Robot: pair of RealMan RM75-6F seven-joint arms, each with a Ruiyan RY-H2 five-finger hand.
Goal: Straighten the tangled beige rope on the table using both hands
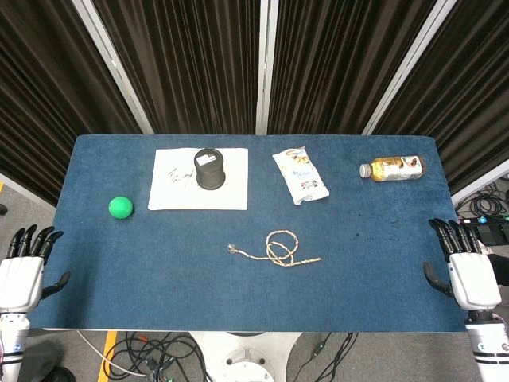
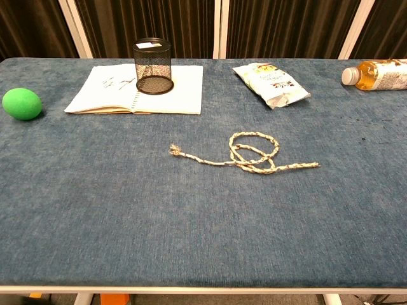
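The beige rope (image 1: 277, 249) lies near the middle of the blue table, coiled into a loop with one tail running left and a short tail to the right. The chest view shows the rope (image 2: 251, 154) the same way, with a frayed left end. My left hand (image 1: 22, 269) hovers off the table's left edge, fingers apart, holding nothing. My right hand (image 1: 465, 267) sits at the right edge, fingers also spread and empty. Both hands are far from the rope. Neither hand appears in the chest view.
A green ball (image 1: 120, 208) sits at the left. A black mesh cup (image 1: 211, 169) stands on an open notebook (image 1: 199, 191). A snack bag (image 1: 301, 175) lies behind the rope, and a drink bottle (image 1: 392, 168) lies at the far right.
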